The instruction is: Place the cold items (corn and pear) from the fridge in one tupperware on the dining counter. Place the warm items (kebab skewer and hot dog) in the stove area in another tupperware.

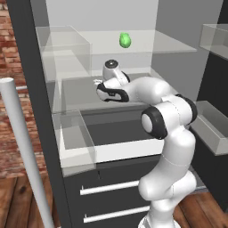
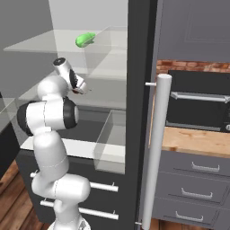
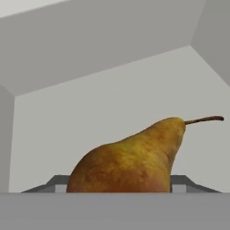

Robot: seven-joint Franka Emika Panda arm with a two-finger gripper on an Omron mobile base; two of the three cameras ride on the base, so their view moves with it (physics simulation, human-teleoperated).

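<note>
The fridge [image 1: 178,26] stands open and my arm reaches into its middle shelf. Filling the hand view, a brownish-yellow pear [image 3: 130,157] lies on its side with its stem pointing right. My gripper [image 3: 119,187] has one fingertip [image 3: 57,185] against each side of the pear's wide end, shut on it. From the base views the gripper [image 1: 96,83] [image 2: 85,90] sits low over the middle glass shelf. The green corn [image 1: 125,40] [image 2: 85,40] lies on the shelf above, apart from the hand.
Clear door bins [image 1: 73,147] [image 2: 110,143] flank the arm on both sides. A silver bar handle [image 2: 156,148] [image 1: 22,151] stands on the open door. Below the shelf is a white drawer [image 1: 120,149]. A wood counter [image 2: 197,141] and oven lie to the right.
</note>
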